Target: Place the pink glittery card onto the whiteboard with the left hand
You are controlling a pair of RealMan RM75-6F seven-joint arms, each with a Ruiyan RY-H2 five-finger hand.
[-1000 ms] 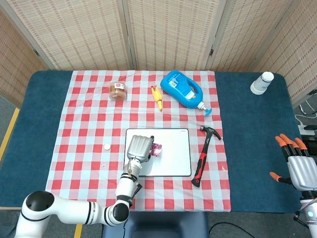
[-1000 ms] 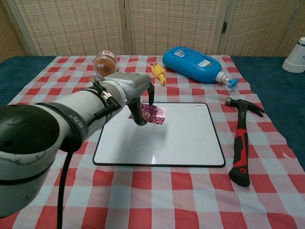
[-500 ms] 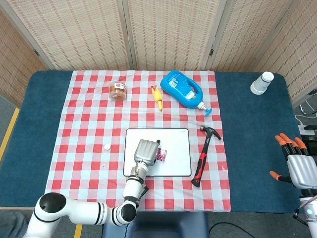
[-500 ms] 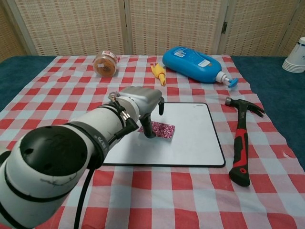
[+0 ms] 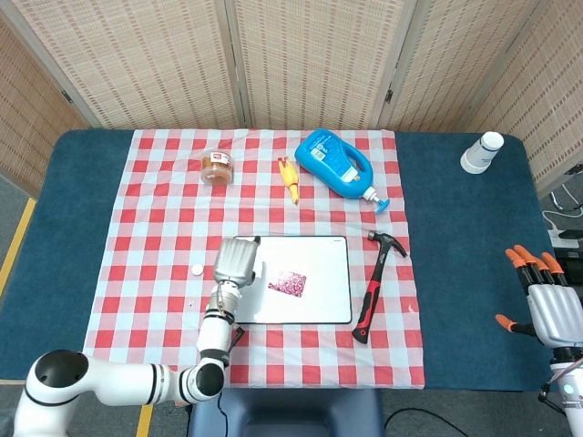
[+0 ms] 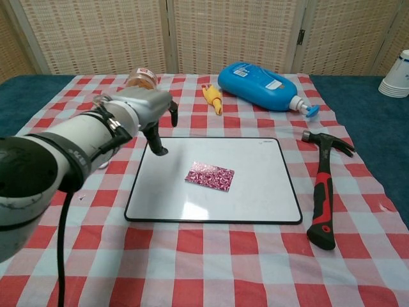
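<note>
The pink glittery card [image 6: 210, 176] lies flat near the middle of the white, black-framed whiteboard [image 6: 255, 192], with nothing touching it. The left hand [image 6: 148, 109] hovers over the board's left edge, apart from the card, holding nothing, nearly level and partly open. The whiteboard rests on a red-and-white checked cloth [image 5: 146, 273] over the blue tabletop [image 5: 455, 246]. Just right of the board lies a hammer with a red and black handle [image 6: 324, 192]. Behind it are a blue detergent bottle on its side [image 6: 259, 81], a yellow rubber chicken [image 6: 212, 98] and a small jar with orange contents [image 5: 217, 167]. The right hand [image 5: 549, 305] stays well apart at the tabletop's right side, its orange-tipped fingers spread and empty.
</note>
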